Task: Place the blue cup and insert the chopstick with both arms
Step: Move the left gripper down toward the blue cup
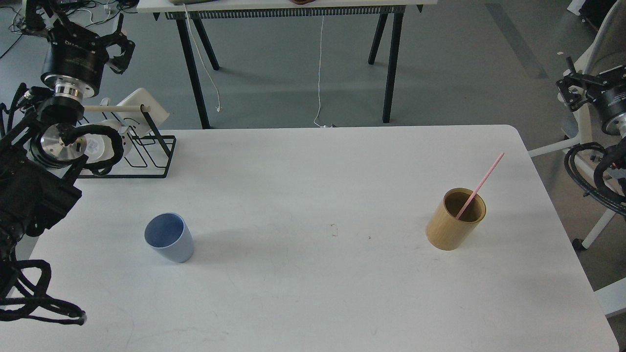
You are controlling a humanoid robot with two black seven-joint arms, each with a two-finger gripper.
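The blue cup point(169, 238) stands upright and empty on the white table point(313, 293), left of centre. The pink chopstick point(481, 182) leans inside the tan cylindrical holder point(456, 219) on the right side, its top pointing up and to the right. My left gripper point(119, 50) hovers high at the far left, above the wire rack and well behind the cup, fingers spread with nothing between them. My right gripper point(570, 90) hangs off the table's right edge, beyond the holder; it is dark and small, its fingers spread open.
A black wire rack point(146, 151) with a pale wooden rod and white dishes sits at the table's back left corner, under my left arm. Another table on black legs point(389, 63) stands behind. A white frame point(594, 230) is at the right.
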